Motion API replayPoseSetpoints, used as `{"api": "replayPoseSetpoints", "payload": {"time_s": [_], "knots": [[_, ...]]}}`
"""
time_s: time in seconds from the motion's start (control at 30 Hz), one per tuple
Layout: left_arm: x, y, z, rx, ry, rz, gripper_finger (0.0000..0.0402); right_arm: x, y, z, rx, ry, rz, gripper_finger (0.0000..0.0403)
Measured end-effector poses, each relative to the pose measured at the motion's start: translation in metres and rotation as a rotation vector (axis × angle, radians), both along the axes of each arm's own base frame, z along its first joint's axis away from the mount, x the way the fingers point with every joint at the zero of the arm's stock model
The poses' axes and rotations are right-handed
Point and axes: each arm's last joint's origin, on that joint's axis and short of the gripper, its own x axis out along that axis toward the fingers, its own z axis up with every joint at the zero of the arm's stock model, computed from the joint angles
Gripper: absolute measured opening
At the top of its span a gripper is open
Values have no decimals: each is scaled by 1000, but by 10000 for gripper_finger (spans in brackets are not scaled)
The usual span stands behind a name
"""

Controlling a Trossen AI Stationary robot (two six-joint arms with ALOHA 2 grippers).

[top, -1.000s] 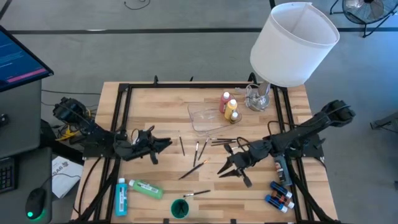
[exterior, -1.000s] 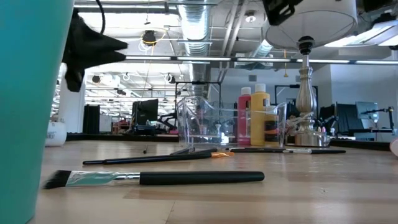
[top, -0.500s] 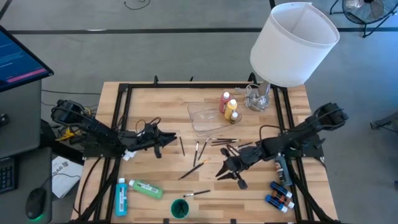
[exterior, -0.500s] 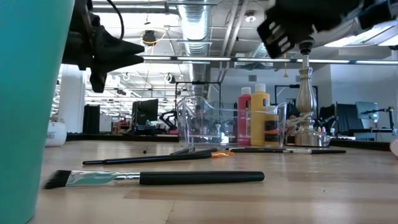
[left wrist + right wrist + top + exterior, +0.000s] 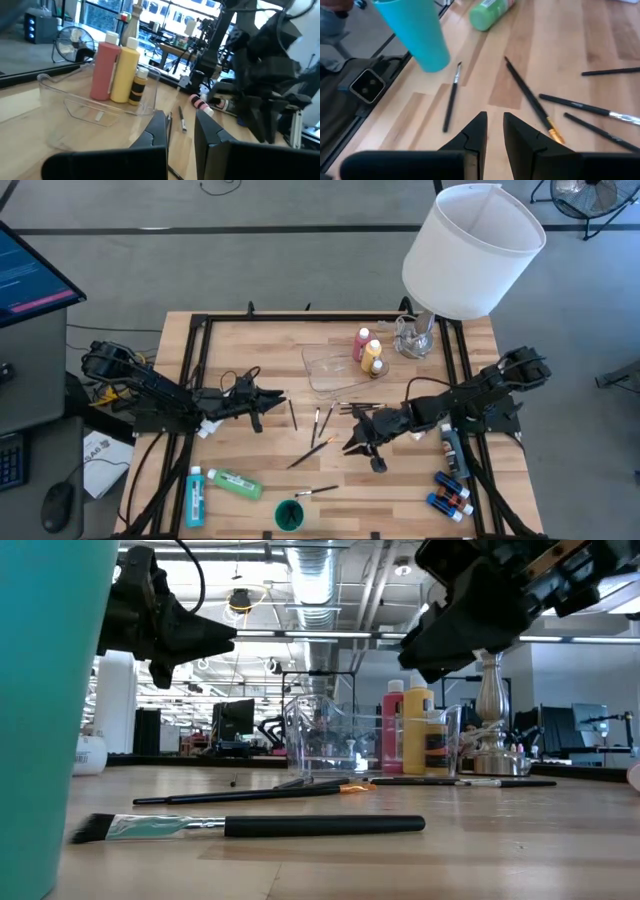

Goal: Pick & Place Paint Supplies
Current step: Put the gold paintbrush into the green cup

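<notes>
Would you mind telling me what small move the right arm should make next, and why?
Probably open the right gripper and lower it toward the thin dark-handled brush with the orange ferrule. Its fingers stand nearly together, holding nothing, above bare wood, with that brush just ahead.

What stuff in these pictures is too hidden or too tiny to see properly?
- Teal cup, low view: so close to the camera that the picture's edge cuts off all but one side.
- Lamp base, high view: partly hidden under the lampshade.
- Labels on the red bottle and yellow bottle, high view: too small to read.
</notes>
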Motion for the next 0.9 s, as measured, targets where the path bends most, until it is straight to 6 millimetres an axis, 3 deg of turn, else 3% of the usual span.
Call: {"api": "replayPoseSetpoints", "payload": {"time_s": [0.27,0.63,0.8,0.9], "knots": [[0,-2,-5,-24,46,-44,1,0,3,1,3,-10,9,56],[1,1,-5,-21,47,-28,1,-2,33,20,79,-219,104,56],[1,2,-6,-18,52,-23,1,7,46,0,82,-219,128,56],[1,2,-6,-18,54,-23,1,20,52,-22,62,-164,130,56]]}}
